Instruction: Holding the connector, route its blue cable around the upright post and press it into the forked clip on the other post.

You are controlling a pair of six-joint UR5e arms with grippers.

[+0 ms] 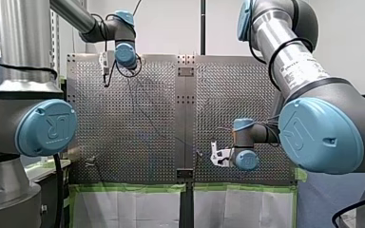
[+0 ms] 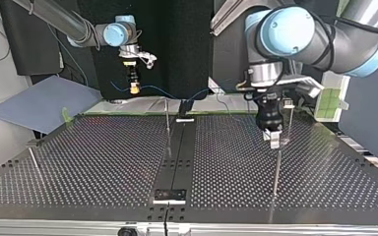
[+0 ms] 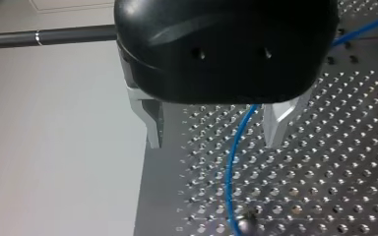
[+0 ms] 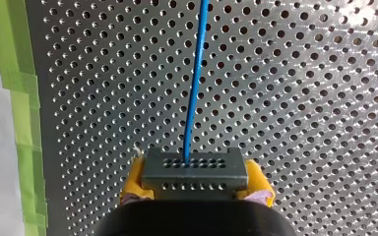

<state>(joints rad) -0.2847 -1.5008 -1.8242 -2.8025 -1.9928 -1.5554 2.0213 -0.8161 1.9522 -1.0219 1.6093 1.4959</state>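
Connector (image 4: 195, 169) sits in R hand (image 4: 195, 186); cable (image 4: 193, 88) runs ahead over table (image 4: 300, 98), btwn fingers (image 3: 275, 123) of L hand (image 3: 211, 142).

Perforated metal counter (image 2: 103, 162), two panels joined by a central strip (image 2: 177, 147), with green tape (image 1: 128, 187) along one edge. A thin upright post (image 2: 168, 125) stands beside the strip, and a second post (image 2: 276, 172) on the top view's right panel
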